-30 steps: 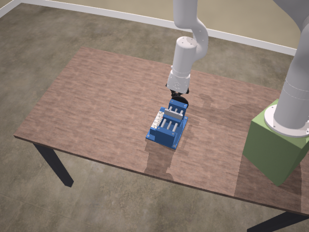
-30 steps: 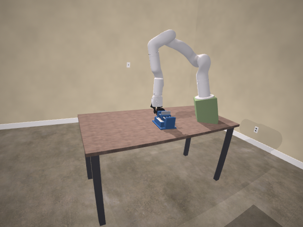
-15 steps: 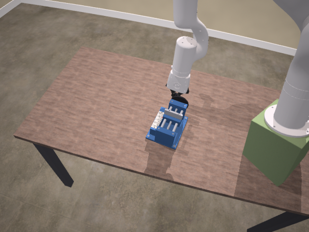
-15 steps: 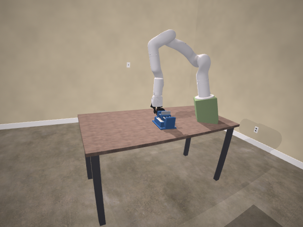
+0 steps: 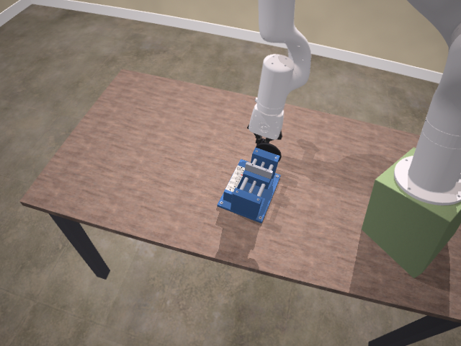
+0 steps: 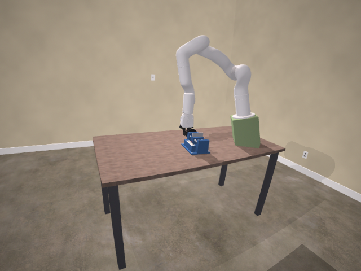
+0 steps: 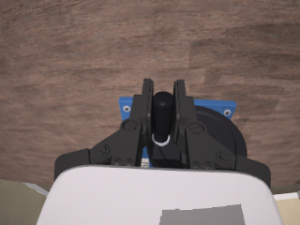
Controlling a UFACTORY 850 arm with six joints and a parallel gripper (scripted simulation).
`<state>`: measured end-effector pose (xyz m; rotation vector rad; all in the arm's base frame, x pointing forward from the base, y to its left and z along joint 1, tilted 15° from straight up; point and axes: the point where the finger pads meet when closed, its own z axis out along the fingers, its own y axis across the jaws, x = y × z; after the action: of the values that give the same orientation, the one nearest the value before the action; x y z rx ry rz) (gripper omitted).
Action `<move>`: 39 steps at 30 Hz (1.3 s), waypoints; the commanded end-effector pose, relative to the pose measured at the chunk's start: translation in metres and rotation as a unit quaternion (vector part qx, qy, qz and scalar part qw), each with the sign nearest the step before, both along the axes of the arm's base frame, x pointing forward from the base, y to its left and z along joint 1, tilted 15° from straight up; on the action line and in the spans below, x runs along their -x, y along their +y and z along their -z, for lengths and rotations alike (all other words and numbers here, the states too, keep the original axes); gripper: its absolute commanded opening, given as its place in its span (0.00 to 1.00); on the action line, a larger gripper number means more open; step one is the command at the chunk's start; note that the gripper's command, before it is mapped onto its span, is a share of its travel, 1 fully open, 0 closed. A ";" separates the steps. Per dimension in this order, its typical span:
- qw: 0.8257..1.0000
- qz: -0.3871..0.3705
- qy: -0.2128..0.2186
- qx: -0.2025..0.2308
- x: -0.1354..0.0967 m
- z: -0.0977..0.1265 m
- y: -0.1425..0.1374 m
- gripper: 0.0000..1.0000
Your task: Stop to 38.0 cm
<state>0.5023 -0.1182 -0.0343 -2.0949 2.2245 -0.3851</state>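
A blue stop fixture [image 5: 251, 189] stands on the wooden table, with three grey rods, a grey stop bar [image 5: 259, 170] across them near the far end, and a white scale [image 5: 235, 179] along its left side. A black handwheel [image 5: 271, 150] sits at the fixture's far end. My gripper [image 5: 265, 141] stands straight above it and is shut on the handwheel's black handle [image 7: 163, 116], which shows between the two fingers in the wrist view. The black wheel disc [image 7: 216, 131] lies under the fingers. The fixture also shows in the exterior view [image 6: 196, 143].
A green block [image 5: 411, 213] at the table's right end carries the arm's base. The fixture stands near the table's middle, closer to the front edge.
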 end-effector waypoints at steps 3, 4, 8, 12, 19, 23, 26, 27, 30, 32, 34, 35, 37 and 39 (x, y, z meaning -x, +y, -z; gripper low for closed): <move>1.000 0.000 0.000 0.000 0.000 0.000 0.000 0.06; 1.000 0.000 0.000 0.000 0.000 0.000 0.000 0.06; 1.000 0.000 0.000 0.000 0.000 0.000 0.000 0.06; 1.000 0.000 0.000 0.000 0.000 0.000 0.000 0.06; 1.000 0.000 0.000 0.000 0.000 0.000 0.000 0.57; 1.000 0.000 0.000 0.000 0.000 0.000 0.000 0.57; 1.000 0.000 0.000 0.000 0.000 0.000 0.000 0.57; 1.000 0.000 0.000 0.000 0.000 0.000 0.000 0.57; 1.000 0.000 0.000 0.000 0.000 0.000 0.000 0.57; 1.000 0.000 0.000 0.000 0.000 0.000 0.000 0.57; 1.000 0.000 0.000 0.000 0.000 0.000 0.000 0.57; 1.000 0.000 0.000 0.000 0.000 0.000 0.000 0.57; 1.000 0.000 0.000 0.000 0.000 0.000 0.000 0.57; 1.000 0.000 0.000 0.000 0.000 0.000 0.000 0.57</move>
<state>0.5018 -0.1182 -0.0345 -2.0953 2.2251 -0.3837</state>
